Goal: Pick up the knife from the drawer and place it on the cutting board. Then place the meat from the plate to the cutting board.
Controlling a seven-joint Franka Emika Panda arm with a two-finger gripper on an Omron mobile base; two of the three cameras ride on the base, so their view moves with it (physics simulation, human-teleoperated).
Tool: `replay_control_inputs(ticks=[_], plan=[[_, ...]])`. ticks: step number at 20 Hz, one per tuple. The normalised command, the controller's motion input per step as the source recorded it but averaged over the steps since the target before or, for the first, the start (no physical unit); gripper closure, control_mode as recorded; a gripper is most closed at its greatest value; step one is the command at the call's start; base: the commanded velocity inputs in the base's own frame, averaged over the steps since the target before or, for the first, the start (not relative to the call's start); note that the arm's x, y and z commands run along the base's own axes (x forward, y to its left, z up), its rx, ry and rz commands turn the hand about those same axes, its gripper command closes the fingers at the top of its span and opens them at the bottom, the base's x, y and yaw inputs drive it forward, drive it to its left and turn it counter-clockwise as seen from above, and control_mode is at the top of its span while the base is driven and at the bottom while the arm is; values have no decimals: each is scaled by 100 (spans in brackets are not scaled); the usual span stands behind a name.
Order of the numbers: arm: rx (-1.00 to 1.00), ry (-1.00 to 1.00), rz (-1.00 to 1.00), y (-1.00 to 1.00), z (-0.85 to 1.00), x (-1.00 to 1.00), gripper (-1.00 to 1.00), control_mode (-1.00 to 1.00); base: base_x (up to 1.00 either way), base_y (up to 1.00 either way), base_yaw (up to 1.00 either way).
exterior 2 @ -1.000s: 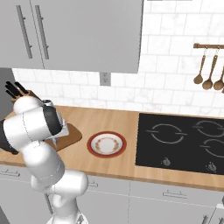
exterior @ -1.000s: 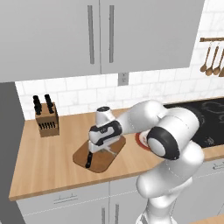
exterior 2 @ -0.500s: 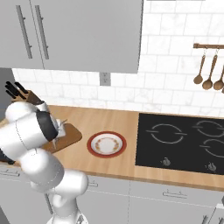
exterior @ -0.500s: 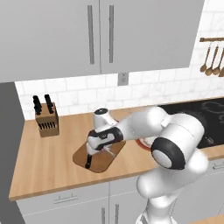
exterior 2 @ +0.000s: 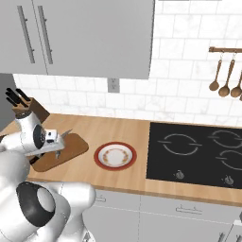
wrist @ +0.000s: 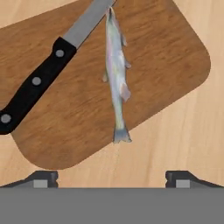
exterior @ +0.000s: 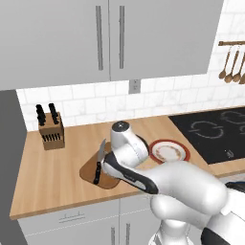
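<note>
The brown cutting board [wrist: 166, 57] lies on the wooden counter. On it rests the knife [wrist: 35, 83], black handle toward the board's edge and silver blade running up across it. Beside the blade lies the meat [wrist: 116, 74], a slim silvery fish, its tail at the board's rim. My gripper [wrist: 113, 178] hovers just off that rim, open, its fingertips [wrist: 43, 178] wide apart with nothing between them. In the left base view the knife [exterior: 99, 160] shows on the board [exterior: 88, 171], left of the red-rimmed plate [exterior: 168, 151]. Drawer fronts [exterior: 72, 217] under the counter are shut.
A wooden knife block [exterior: 50, 129] stands at the back left of the counter. The black stovetop [exterior 2: 198, 151] lies right of the plate [exterior 2: 115, 156]. Wooden spoons [exterior 2: 227, 78] hang on the wall. Grey cabinets sit overhead.
The jaws have opened, and the meat now lies free on the board. The arm has swung lower toward the counter's front, uncovering the plate in the left base view.
</note>
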Motion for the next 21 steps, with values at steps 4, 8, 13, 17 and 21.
replay_control_inputs(ticks=[4,8,13,17,21], plan=[[0,-17,-8,-34,62,-71,-100,-100,0,0,0],[0,-14,-11,-43,65,-77,-100,-100,0,0,0],[1,-8,-14,-71,85,-42,-100,-100,0,0,0],[3,-4,-12,-85,86,-26,-100,-100,0,0,0],[2,-7,-10,-95,73,-33,-100,-100,0,0,0]])
